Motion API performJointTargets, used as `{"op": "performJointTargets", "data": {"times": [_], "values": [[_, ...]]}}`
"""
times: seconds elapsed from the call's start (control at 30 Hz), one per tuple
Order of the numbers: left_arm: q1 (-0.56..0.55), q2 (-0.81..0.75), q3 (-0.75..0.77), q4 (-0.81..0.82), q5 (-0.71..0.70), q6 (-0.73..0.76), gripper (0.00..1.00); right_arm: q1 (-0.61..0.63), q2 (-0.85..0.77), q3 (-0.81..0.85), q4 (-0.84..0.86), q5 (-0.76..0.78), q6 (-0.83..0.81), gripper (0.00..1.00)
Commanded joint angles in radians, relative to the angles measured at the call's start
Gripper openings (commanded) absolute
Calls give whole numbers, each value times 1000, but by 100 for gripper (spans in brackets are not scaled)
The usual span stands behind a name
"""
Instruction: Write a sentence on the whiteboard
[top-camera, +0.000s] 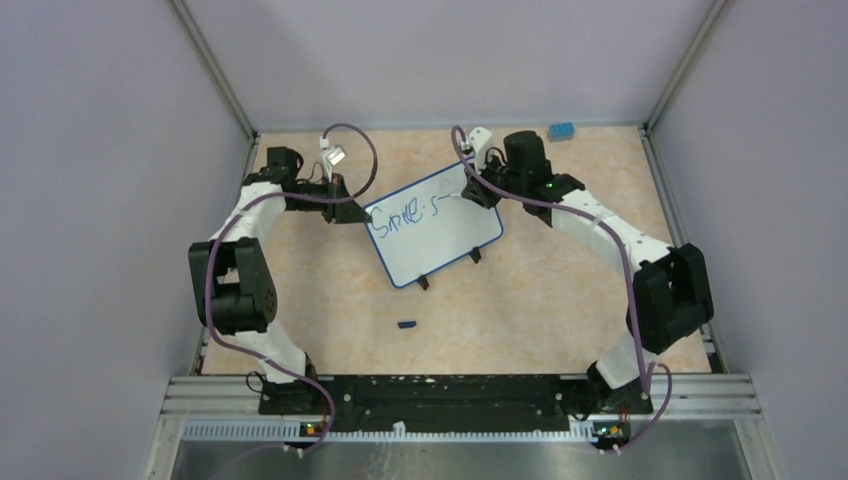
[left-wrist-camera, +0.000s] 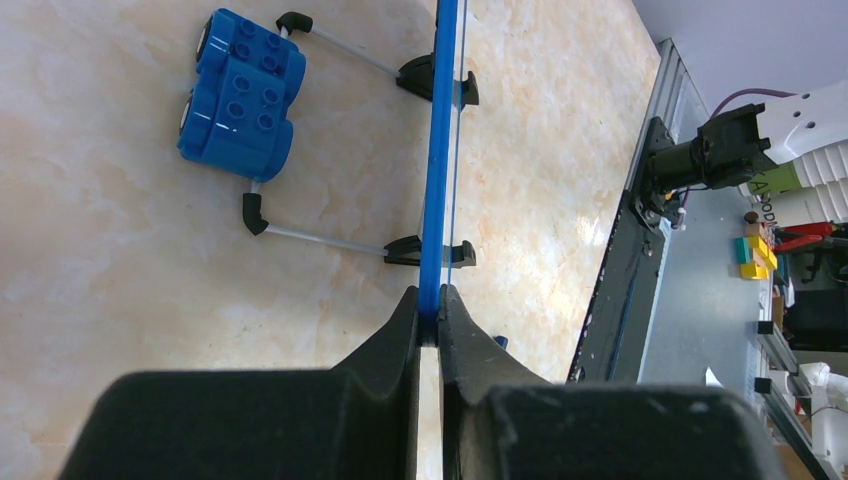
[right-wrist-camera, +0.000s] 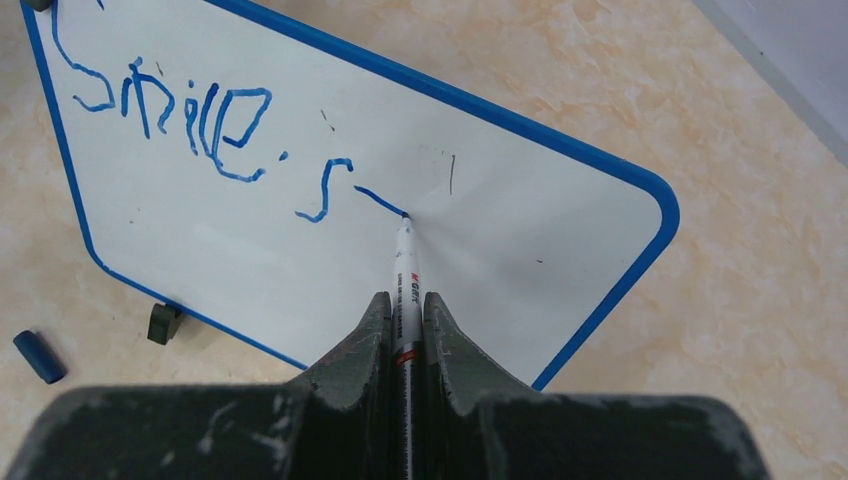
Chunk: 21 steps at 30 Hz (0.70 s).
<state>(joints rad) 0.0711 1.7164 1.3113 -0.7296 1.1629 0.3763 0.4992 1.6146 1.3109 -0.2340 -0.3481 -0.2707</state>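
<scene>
The whiteboard (top-camera: 440, 245) stands on its black feet mid-table, with a thin blue frame around its white face (right-wrist-camera: 300, 250). The sentence (right-wrist-camera: 200, 120) in blue reads "Smile s" plus a short stroke. My left gripper (left-wrist-camera: 428, 302) is shut on the board's blue edge (left-wrist-camera: 438, 150) at its left corner (top-camera: 352, 207). My right gripper (right-wrist-camera: 404, 298) is shut on a white marker (right-wrist-camera: 404, 265). The marker's tip touches the board at the end of the fresh stroke. From above, the right gripper (top-camera: 482, 190) sits at the board's upper right edge.
A blue marker cap (top-camera: 406, 324) lies on the table in front of the board, and it also shows as the cap (right-wrist-camera: 40, 357) at the lower left. A blue toy brick (top-camera: 562, 130) sits at the back right, behind the board (left-wrist-camera: 240, 95). Grey walls enclose the table.
</scene>
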Motion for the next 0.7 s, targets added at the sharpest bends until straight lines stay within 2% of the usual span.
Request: {"op": "performJointTargets", "data": {"times": [0.0, 0.17, 0.67], "values": [[-7, -19, 32, 5, -4, 32, 0, -9, -41, 45, 7, -14, -22, 0], [-7, -19, 33, 4, -7, 32, 0, -10, -63, 58, 20, -80, 0, 0], [-7, -16, 35, 3, -9, 34, 0, -10, 16, 94, 47, -57, 15, 0]]}}
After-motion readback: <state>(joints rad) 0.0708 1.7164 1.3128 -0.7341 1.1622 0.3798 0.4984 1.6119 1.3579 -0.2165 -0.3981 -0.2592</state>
